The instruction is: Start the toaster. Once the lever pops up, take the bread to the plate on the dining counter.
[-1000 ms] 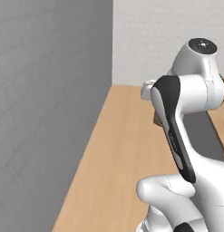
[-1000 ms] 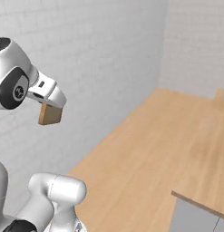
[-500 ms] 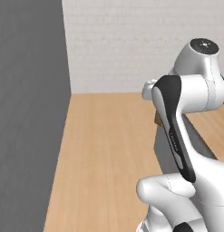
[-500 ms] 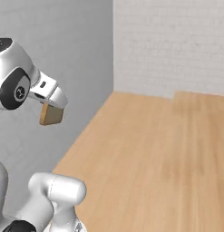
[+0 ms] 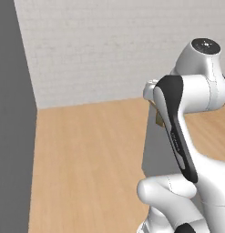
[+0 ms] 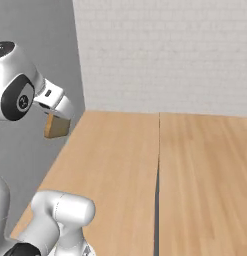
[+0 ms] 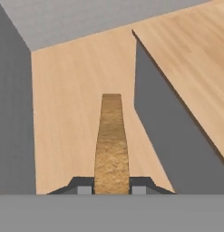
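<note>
A white brick wall (image 6: 165, 50) is standing behind the dining counter (image 6: 205, 170). The gripper (image 7: 111, 186) is clenching the bread (image 7: 111, 145), hanging below it. I think it is best keeping this grip firm and level while approaching.

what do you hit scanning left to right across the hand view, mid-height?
Grey wall → wood floor → bread held edge-on in the tool → grey side panel → dining counter.

No text, label, brand, number or sign can be read in any of the views. The white brick wall (image 6: 165, 55), the light-wood plank surface (image 6: 205, 165) and the tan slice of bread (image 7: 111, 145) carry no lettering.
</note>
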You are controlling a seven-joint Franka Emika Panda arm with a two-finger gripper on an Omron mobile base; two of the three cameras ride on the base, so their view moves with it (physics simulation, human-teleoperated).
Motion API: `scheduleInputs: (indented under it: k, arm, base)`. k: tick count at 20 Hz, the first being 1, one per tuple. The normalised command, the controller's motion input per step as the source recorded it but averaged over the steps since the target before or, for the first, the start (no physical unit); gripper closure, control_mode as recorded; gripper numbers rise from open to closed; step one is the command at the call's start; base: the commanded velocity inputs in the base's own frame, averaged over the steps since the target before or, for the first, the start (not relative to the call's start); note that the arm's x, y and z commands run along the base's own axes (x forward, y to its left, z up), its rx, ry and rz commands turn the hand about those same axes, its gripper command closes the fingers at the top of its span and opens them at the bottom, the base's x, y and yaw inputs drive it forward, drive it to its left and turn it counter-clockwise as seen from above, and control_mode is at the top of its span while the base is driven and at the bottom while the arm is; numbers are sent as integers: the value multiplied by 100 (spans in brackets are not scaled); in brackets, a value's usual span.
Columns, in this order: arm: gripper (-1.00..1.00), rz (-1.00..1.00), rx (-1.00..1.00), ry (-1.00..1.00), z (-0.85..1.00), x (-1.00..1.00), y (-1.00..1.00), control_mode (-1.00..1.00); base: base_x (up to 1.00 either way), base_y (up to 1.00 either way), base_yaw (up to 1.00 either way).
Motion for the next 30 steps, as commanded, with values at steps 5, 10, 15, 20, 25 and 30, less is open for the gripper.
scheduleInputs:
  k: [5,10,15,20,25,30]
  arm:
    - [100,0,0,0,0,0,0,100]
    - [100,0,0,0,0,0,0,100]
    - [100,0,0,0,0,0,0,100]
    - [100,0,0,0,0,0,0,100]
    - [100,0,0,0,0,0,0,100]
    - [100,0,0,0,0,0,0,100]
  base:
    - [98,29,-35]
    - [72,54,-30]
    - [77,61,-19]
    - [99,48,-17]
    - [100,39,-27]
    - [100,38,-31]
